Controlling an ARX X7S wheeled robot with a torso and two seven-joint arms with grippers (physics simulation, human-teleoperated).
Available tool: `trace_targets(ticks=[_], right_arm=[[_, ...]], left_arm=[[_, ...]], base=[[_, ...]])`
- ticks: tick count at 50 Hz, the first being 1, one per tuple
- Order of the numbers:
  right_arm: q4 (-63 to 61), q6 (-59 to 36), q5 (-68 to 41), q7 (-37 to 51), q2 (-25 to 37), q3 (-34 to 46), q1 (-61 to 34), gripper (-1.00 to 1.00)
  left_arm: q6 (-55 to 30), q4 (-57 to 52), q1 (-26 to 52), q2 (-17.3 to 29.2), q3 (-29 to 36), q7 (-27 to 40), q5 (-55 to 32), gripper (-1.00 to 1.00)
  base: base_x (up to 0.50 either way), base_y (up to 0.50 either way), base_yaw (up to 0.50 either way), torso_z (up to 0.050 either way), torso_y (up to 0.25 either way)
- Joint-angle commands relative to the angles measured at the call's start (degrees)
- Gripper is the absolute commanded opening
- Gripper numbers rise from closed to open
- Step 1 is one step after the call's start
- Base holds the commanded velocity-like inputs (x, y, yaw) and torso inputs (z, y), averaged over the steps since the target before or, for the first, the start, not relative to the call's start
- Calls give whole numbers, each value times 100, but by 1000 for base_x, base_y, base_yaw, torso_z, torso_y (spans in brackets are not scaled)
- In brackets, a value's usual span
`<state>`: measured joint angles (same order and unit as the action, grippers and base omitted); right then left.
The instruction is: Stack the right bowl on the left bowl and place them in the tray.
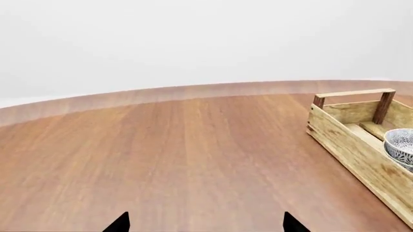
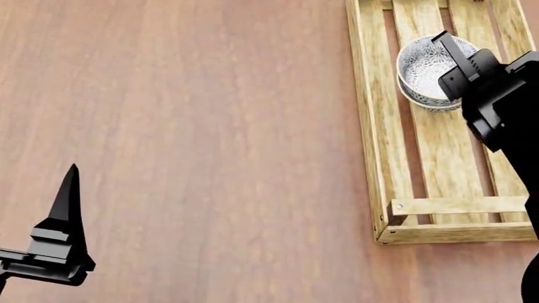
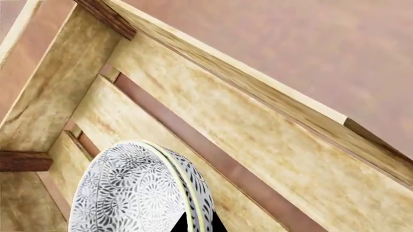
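Note:
Two grey-patterned bowls sit nested one inside the other within the pale wooden tray, near its far end. My right gripper reaches in from the right, its jaws closed on the stack's rim. In the right wrist view the two black fingertips straddle the double rim of the bowls above the tray's slats. I cannot tell whether the stack rests on the slats. My left gripper is open and empty over bare table at the near left. The left wrist view shows it wide open, with the tray and bowl far off.
The brown wooden table stretches from the tray to the left gripper. Its curved far edge shows in the left wrist view against a white background. The tray has dark corner posts and a near end wall.

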<state>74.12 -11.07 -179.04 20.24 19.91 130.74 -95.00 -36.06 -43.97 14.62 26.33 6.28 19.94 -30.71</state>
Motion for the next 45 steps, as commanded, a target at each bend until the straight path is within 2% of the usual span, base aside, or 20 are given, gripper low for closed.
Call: trace_targets(ticks=[1, 20, 21, 36, 45], right_arm=[[87, -72, 77, 238, 16, -127, -1, -100], [87, -547, 51, 634, 65, -113, 17, -100], [87, -553, 42, 721, 71, -144, 26, 100], [87, -306, 75, 962, 88, -148, -82, 100], [87, 455, 160, 1132, -1, 256, -292, 100]], left_arm=[[56, -7, -57, 20, -45, 0, -46, 100], [28, -75, -29, 59, -94, 47, -144, 100], [22, -87, -29, 63, -100, 51, -156, 100], [85, -61, -63, 63, -74, 53, -160, 100], [121, -48, -81, 69, -95, 63, -179, 100]], base=[[0, 0, 0, 0, 0], [0, 0, 0, 0, 1], [0, 0, 0, 0, 0], [0, 0, 0, 0, 0], [0, 0, 0, 0, 0]])
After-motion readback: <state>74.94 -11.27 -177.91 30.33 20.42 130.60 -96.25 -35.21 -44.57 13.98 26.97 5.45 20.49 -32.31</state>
